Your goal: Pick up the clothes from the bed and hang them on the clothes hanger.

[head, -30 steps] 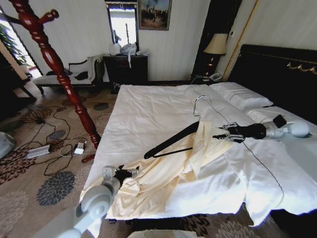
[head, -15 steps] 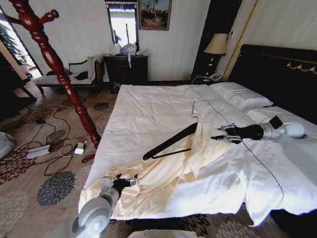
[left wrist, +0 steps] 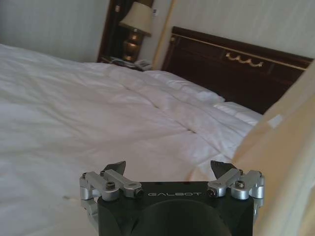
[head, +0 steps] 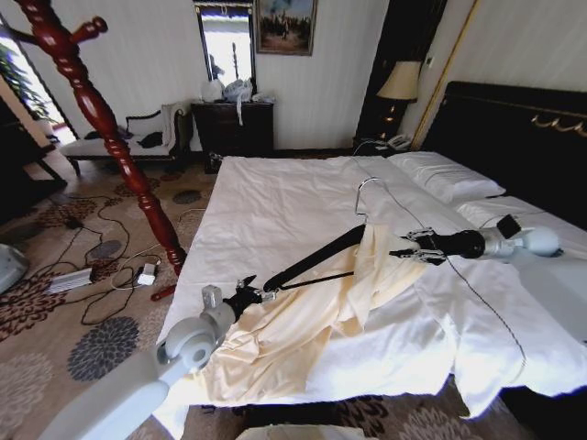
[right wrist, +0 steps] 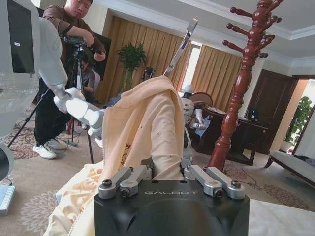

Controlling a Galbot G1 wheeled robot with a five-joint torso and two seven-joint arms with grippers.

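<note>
- The clothes [head: 303,321], one pale cream garment, are off the sheet at one end only: a fold is draped over the upper arm of the clothes hanger [head: 316,259], and the rest trails down across the bed [head: 275,202] toward its foot corner.
- The hanger is tilted, its silver hook toward the pillows and its lower black end near the bed's left edge. One arm is under the cloth; the other arm and bottom bar are bare.
- The right hand [head: 396,252] is at the draped end. In the right wrist view its fingers [right wrist: 129,178] are closed on a bunch of the cream fabric, with the hanger's silver hook sticking out above the cloth. I cannot tell whether the hanger is pinched too.
- The left hand [head: 260,294] is at the hanger's lower end, at the garment's edge. In the left wrist view its fingers [left wrist: 114,169] stand apart with nothing between them, the cloth just beside one.
- By my judgement the task is partly done: the garment is lifted and started onto the hanger, but the second shoulder is not on, and much fabric lies on the bed.
- The red-brown coat stand [head: 101,119] is on the carpet beside the bed.
</note>
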